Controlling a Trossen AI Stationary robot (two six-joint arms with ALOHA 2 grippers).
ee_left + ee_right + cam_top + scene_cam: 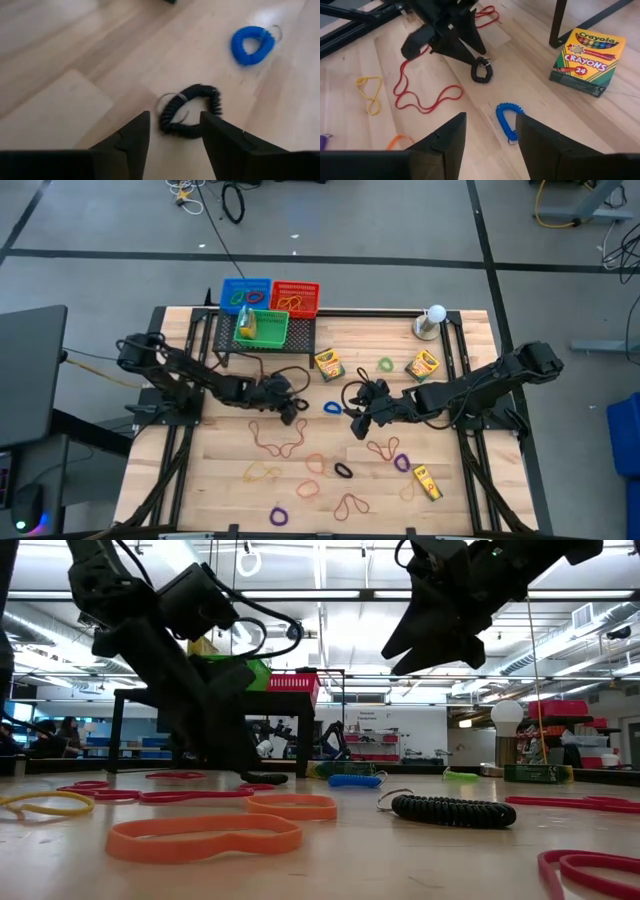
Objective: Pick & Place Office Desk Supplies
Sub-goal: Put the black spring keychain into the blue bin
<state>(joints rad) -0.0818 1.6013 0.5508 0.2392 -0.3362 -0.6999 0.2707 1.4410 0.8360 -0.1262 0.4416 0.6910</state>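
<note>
The left tool (172, 132) is held open low over the black coil (190, 111) lying flat on the tabletop (200, 480), and a slightly off closing could pinch only its ring or skid it aside. The right tool (487, 132) is held open above the blue coil (507, 120), near enough that the arms could clash. Three crayon boxes (328, 364) are counted on the tabletop, with roughly a dozen loose bands.

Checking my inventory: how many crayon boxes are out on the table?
3. One crayon box lies near the table's middle, beside the basket stand; a second lies toward the right, near the white ball; a third lies at the front right. Others may be hidden in the baskets.
</note>
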